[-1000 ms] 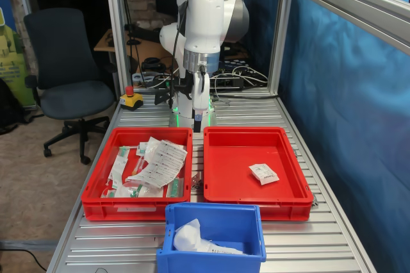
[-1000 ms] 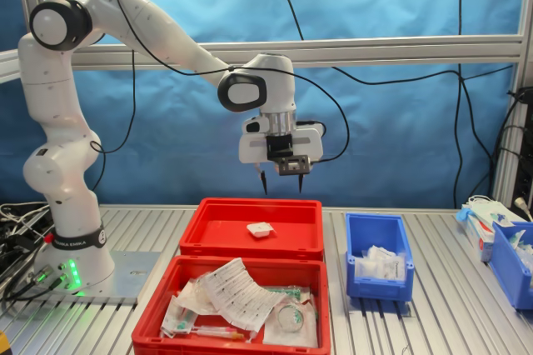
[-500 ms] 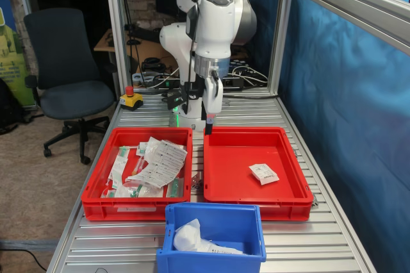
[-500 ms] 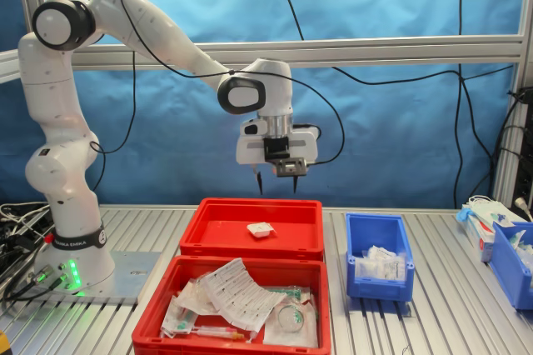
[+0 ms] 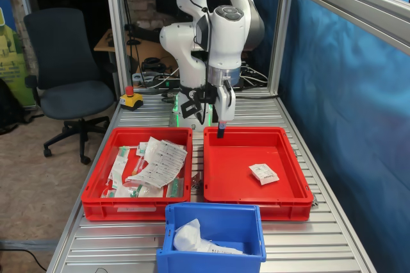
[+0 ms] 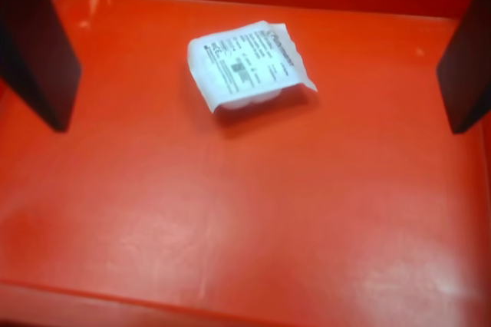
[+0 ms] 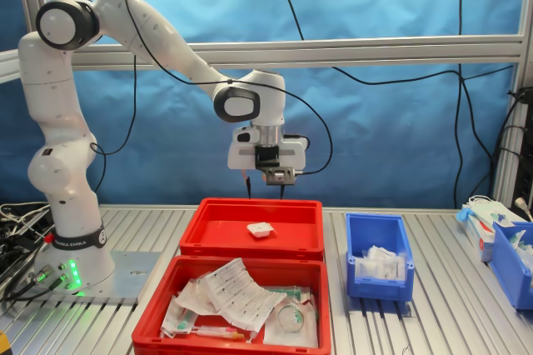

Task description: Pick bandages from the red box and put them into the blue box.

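Since the earlier frames the tool [image 5: 221, 133] has come down and shifted toward the first exterior view's right, from the gap between the two trays to just over the far rim of the red box [image 5: 291, 152]; in the second exterior view it [image 7: 263, 192] sits lower and further to the second exterior view's left than before. Its fingers [image 6: 34, 43] are spread wide and hold nothing. One of the bandages [image 6: 248, 64] lies flat on the red floor, unmoved, clear of both fingers. The blue box [image 5: 213, 255] at the bench's [image 5: 122, 244] near edge holds white packets as before, and the second red tray [image 5: 96, 186] of long packets is unchanged.
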Robot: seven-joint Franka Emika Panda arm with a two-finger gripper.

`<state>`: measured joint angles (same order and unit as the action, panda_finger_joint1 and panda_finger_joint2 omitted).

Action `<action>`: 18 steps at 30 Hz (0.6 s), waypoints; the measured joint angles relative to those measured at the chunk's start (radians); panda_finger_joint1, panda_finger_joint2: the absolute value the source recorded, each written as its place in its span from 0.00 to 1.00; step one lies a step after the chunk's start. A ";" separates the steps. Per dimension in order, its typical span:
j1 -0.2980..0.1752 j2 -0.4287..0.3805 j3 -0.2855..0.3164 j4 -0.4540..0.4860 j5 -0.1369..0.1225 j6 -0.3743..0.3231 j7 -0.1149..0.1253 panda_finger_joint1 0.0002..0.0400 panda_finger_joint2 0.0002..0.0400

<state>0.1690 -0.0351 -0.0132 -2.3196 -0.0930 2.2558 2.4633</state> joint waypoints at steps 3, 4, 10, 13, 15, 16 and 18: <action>0.015 0.001 0.000 -0.015 0.012 0.031 0.018 1.00 1.00; 0.022 0.005 0.001 -0.022 0.021 0.060 0.030 1.00 1.00; 0.048 0.037 0.002 -0.044 0.047 0.163 0.055 1.00 1.00; 0.058 0.061 0.002 -0.050 0.054 0.206 0.063 1.00 1.00; 0.064 0.081 0.003 -0.053 0.061 0.231 0.067 1.00 1.00; 0.067 0.091 0.003 -0.054 0.064 0.243 0.069 1.00 1.00; 0.074 0.122 0.004 -0.058 0.078 0.278 0.073 1.00 1.00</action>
<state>0.2431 0.0868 -0.0090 -2.3779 -0.0145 2.5335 2.5362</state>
